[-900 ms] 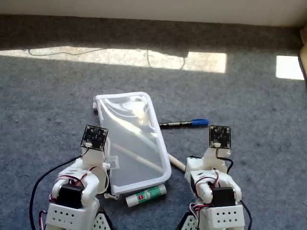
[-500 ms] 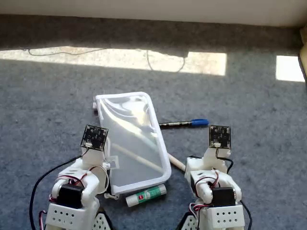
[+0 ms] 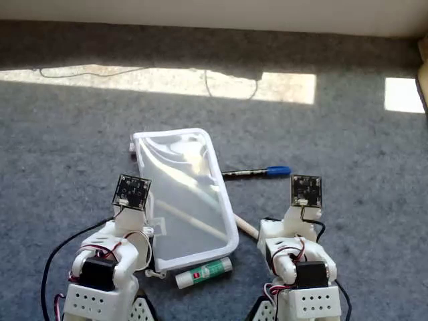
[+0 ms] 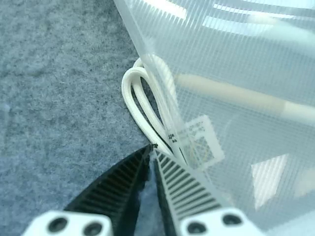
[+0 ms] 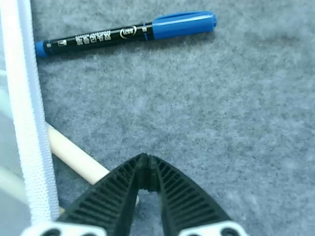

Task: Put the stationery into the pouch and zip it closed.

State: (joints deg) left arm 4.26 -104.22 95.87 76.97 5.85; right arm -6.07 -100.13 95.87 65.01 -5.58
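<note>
Pouch: the clear zip pouch (image 3: 184,194) lies flat on the grey carpet (image 3: 361,154), just ahead of the left arm and left of the right arm.
Change: none. Over the last second the pouch, the stationery and both arms sit in the same spots in the high view.
Left gripper: the left gripper (image 4: 151,150) is low at the pouch's near-left edge, jaws together. Its tips touch the white cord loop (image 4: 140,96) beside the printed label (image 4: 199,140). One jaw shows through the pouch film, but the edge is not pinched.
Right gripper: the right gripper (image 5: 144,162) hangs over the carpet with its jaws together on nothing, just above the pale wooden stick (image 5: 74,155).
Marker: the blue-capped marker (image 3: 257,172) lies outside, just right of the pouch and beyond the right arm.
Glue stick: the green-labelled glue stick (image 3: 204,272) lies outside, against the pouch's near end, between the two arm bases.
Wooden stick: it pokes out past the pouch's right edge. Its line runs on through the clear film, and I cannot tell whether that part is inside or underneath.
Meaning: the standstill reads as a pause at or near the start. At least two items wait on the carpet, and the zip comes last.
</note>
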